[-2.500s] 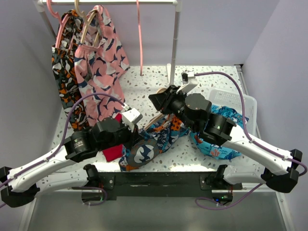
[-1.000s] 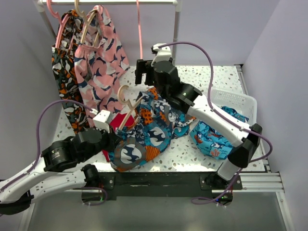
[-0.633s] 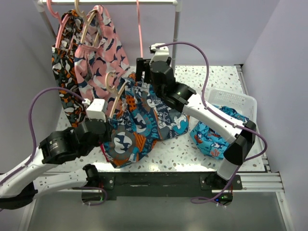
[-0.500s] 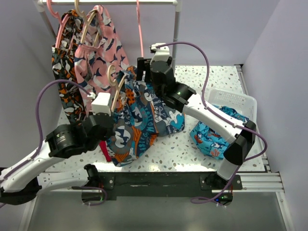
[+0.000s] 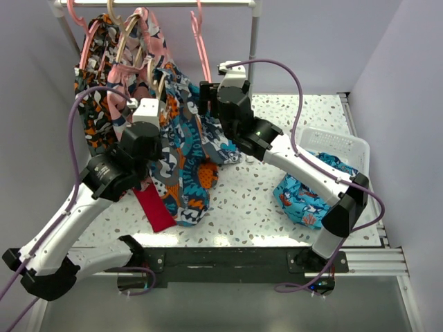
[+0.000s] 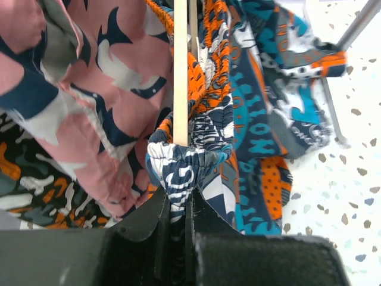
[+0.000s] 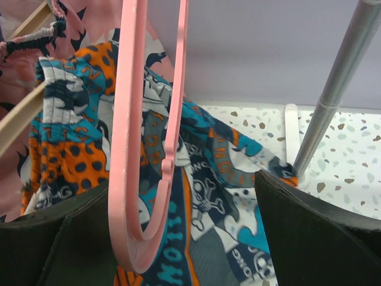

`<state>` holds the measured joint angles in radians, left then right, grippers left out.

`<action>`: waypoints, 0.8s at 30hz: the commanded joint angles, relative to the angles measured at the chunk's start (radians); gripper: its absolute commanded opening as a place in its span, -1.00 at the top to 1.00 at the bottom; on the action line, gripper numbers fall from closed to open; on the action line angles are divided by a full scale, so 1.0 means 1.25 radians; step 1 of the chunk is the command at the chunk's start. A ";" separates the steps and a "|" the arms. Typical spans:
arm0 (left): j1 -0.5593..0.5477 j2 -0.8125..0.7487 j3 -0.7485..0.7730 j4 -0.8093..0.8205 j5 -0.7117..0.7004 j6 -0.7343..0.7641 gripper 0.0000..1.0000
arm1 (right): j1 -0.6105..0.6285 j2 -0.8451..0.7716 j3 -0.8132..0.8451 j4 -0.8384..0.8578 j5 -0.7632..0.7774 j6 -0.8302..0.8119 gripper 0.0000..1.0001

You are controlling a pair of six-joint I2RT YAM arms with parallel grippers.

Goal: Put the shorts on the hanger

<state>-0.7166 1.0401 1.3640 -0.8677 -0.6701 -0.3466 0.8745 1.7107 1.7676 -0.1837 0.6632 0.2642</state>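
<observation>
Top external view: a speckled worktop carries a clothes rail at the back, with both arms reaching up toward it. Pink shorts and a dark, orange-flecked garment hang at the rail's left end. Just to their right the patchwork shorts hang in a long drape over the tan hanger, lifted up by the left tool. Whether their lower hem touches the worktop I cannot tell. A white basket sits at the right edge, with turquoise shorts spilling out in front of it. A red strip of cloth lies near the left arm. A pink hanger hangs from the rail. It falls between the fingers of the right tool, which stand spread wide and clamp nothing. The left tool is pressed together, pinching the gathered waistband of the patchwork shorts just below the tan hanger's bar.
</observation>
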 commanded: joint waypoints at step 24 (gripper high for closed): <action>0.284 0.238 0.374 0.139 0.375 0.181 1.00 | -0.011 -0.081 0.018 -0.021 -0.056 0.022 -0.71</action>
<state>-0.3855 1.3170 1.7382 -0.7601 -0.2310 -0.1616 0.8627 1.6859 1.7725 -0.2260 0.6197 0.2699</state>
